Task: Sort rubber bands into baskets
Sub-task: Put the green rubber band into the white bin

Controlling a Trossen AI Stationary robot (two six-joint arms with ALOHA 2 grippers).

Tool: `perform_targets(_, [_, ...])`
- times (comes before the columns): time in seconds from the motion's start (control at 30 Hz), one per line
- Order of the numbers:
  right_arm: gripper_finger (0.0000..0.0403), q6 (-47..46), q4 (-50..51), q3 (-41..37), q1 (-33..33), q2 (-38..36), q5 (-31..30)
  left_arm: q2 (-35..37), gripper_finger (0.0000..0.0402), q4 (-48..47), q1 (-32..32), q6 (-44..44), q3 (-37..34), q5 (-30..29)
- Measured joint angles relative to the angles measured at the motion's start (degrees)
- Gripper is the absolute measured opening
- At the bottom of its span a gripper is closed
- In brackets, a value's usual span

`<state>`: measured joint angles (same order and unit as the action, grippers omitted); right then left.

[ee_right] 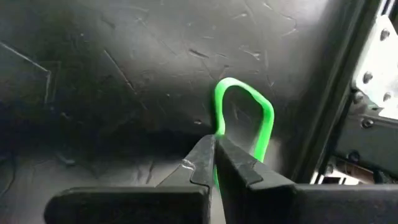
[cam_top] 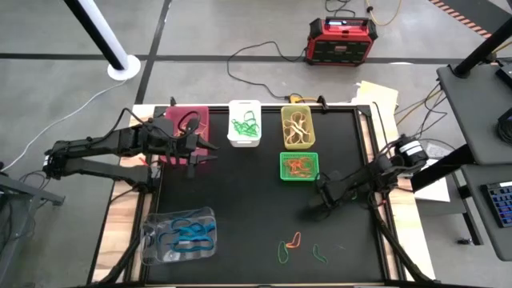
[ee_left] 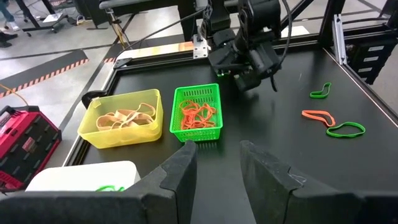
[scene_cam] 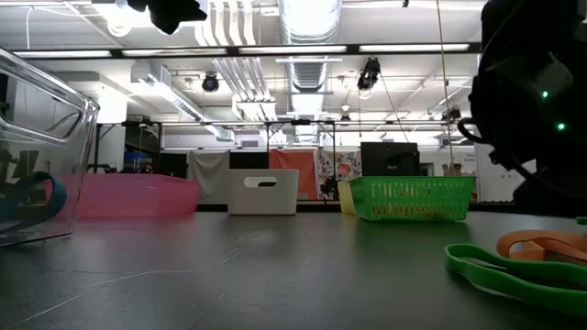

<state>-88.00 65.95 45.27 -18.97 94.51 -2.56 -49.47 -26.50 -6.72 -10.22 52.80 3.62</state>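
Note:
My right gripper [cam_top: 320, 194] is over the black mat, just near of the green mesh basket [cam_top: 298, 166], and is shut on a green rubber band [ee_right: 245, 118]. My left gripper [ee_left: 217, 165] is open and empty, between the pink basket [cam_top: 188, 128] and the white basket [cam_top: 244, 122]. Three loose bands, orange [cam_top: 294, 240] and green [cam_top: 320, 254], lie flat on the mat near the front edge. The yellow basket [cam_top: 298, 126] stands at the back and the clear basket [cam_top: 180, 236] at the front left. Each holds bands. My right gripper pinches the green band at one end of its loop [ee_right: 216, 135], between the two fingertips. The rest of the loop [ee_right: 267, 118] stands out past the fingertips, slack and curved. Whether the loop touches the mat, I cannot tell.
A red-black box [cam_top: 340, 40] and cables lie on the floor beyond the table. The mat's raised black frame [cam_top: 376, 160] runs along the right side close to my right arm. Bare mat [cam_top: 240, 192] lies in the middle between the baskets.

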Motion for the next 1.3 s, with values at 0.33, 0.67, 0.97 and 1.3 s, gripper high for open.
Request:
perform_targets(0.33, [0.0009,3.19,-3.24,7.16,-1.71,0.35,-3.55,-0.01,0.0107,0.15,0.00,-0.19,0.00,0.00])
perform_targets(0.67, [0.0009,-1.71,14.16,10.09,-2.00,-4.75,-6.07,-0.04,0.0107,0.37,0.00,-0.19,0.00,0.00])
perform_targets(0.97, [0.0009,-3.92,10.79,3.52,-1.15,0.77,-4.35,-0.04,0.0107,0.24,0.00,-0.19,0.00,0.00])
perform_targets(1.3, [0.0009,0.34,4.23,3.59,-1.12,7.48,-4.47,-0.04,0.0107,0.37,-0.02,-0.19,0.00,0.00])
